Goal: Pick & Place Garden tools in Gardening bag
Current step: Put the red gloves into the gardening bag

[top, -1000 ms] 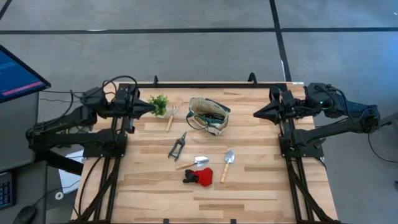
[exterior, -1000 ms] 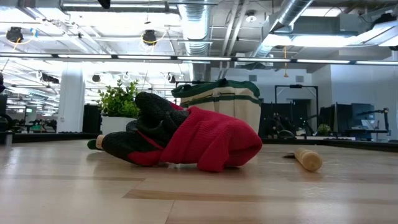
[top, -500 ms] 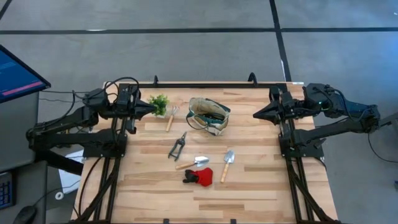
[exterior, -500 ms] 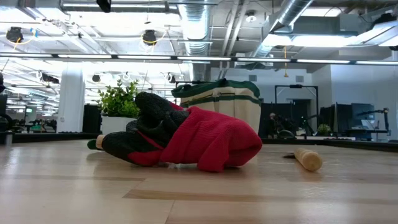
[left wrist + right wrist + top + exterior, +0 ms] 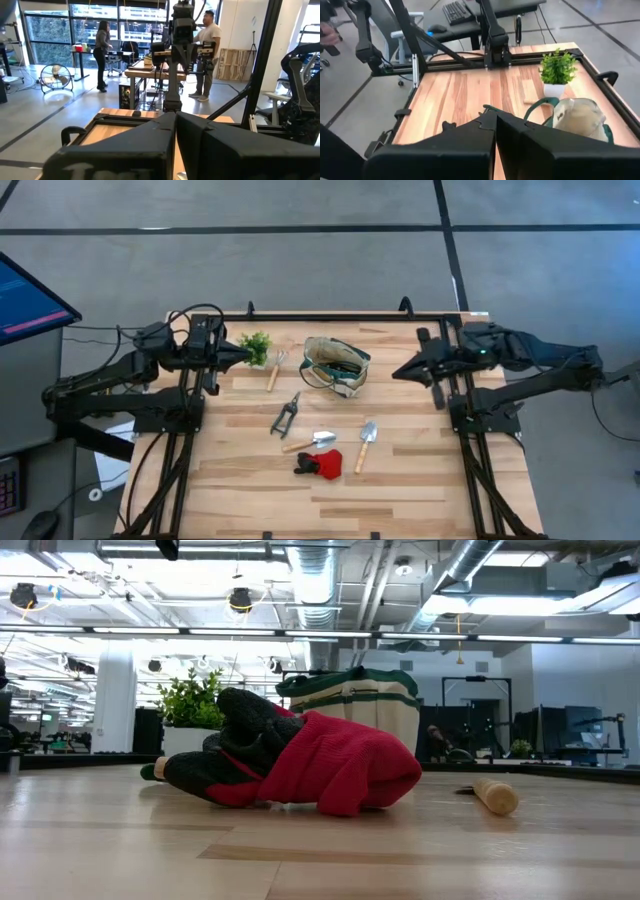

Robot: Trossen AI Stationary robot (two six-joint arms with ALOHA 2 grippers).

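Garden tools (image 5: 322,442) loose at table centre, 6 o'clock of gardening bag (image 5: 336,366); nothing picked yet.
Right gripper (image 5: 398,372), fingers closed and empty, 3 o'clock of bag, tip aimed at 9; likely nearer to trowel (image 5: 366,444), long axis 12-to-6, wooden handle low. Left gripper (image 5: 243,355) closed, empty, beside potted plant (image 5: 256,346). Shears (image 5: 286,415) dark; glove (image 5: 320,464) red.

Cream gardening bag (image 5: 336,366), dark green trim; red-black glove (image 5: 320,464); green potted plant (image 5: 255,346); light wood table (image 5: 410,470).
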